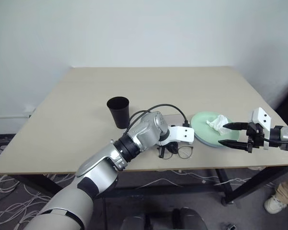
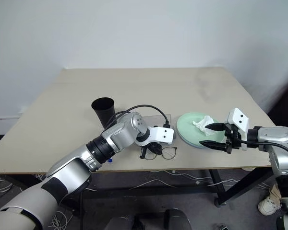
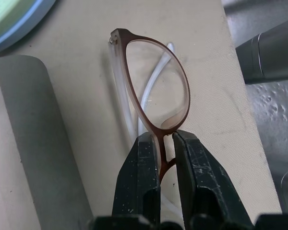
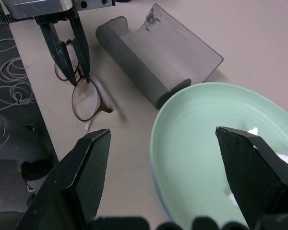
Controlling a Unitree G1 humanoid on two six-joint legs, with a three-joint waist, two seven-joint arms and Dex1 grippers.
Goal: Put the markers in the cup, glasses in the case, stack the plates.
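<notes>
Brown glasses lie near the table's front edge beside the open case; left gripper pinches the bridge. Lift level, lower into the case slowly. Right gripper spread over the plates.

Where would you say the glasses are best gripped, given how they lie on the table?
At the bridge, from above: the glasses lie near the table's front edge and the bridge is a thin bar between the lenses that slim fingers fit around. The left gripper is shut on it there, clear of the case.
</notes>
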